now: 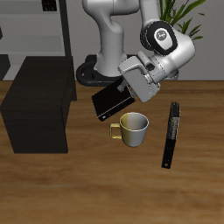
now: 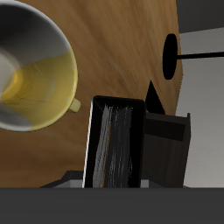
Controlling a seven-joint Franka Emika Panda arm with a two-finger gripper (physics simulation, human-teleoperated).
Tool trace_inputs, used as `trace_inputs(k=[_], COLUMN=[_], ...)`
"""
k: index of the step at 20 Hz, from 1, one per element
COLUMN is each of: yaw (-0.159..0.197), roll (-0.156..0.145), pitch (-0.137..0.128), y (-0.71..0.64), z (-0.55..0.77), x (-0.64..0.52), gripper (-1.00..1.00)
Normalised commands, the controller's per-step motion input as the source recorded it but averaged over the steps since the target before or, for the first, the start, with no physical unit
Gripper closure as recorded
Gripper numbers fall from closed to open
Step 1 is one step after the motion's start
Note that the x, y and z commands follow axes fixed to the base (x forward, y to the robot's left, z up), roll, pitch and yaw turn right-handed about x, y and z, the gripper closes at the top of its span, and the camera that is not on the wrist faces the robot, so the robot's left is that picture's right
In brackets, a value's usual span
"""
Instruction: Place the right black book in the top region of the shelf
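The carrying step was judged to be in hand: the right black book [image 1: 108,101] was off the table, tilted, and clamped in the gripper [image 1: 125,85], which was closed on the book's upper end. In the exterior view the book hung above the wooden table [image 1: 96,188], just behind the yellow mug [image 1: 134,128] and between that mug and the shelf [image 1: 37,105]. The shelf, a plain black box-shaped unit, stood well apart from the book, with its top surface bare and nothing of the task yet resting on it. The wrist view showed the book's pale page edge [image 2: 115,144] close under the camera, a dark finger [image 2: 166,136] pressed against one cover, and the mug's rim [image 2: 35,66] nearby below. The thin black book [image 1: 170,134] stood upright on the far side of the mug and was not involved. The next move was judged to call for lifting the book higher than the shelf's top, carrying it sideways across the gap, levelling it, and lowering it before release. Clipping the shelf's near upper edge appeared the chief risk.
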Motion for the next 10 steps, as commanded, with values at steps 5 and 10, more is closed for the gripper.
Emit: trace_inputs(k=[5,10], yaw=[-0.013,-0.027], roll=[-0.051,-0.031], pitch=[-0.013,0.005], y=[-0.24,-0.25], z=[0.02,0.15], x=[0.01,0.04], gripper=[1.00,1.00])
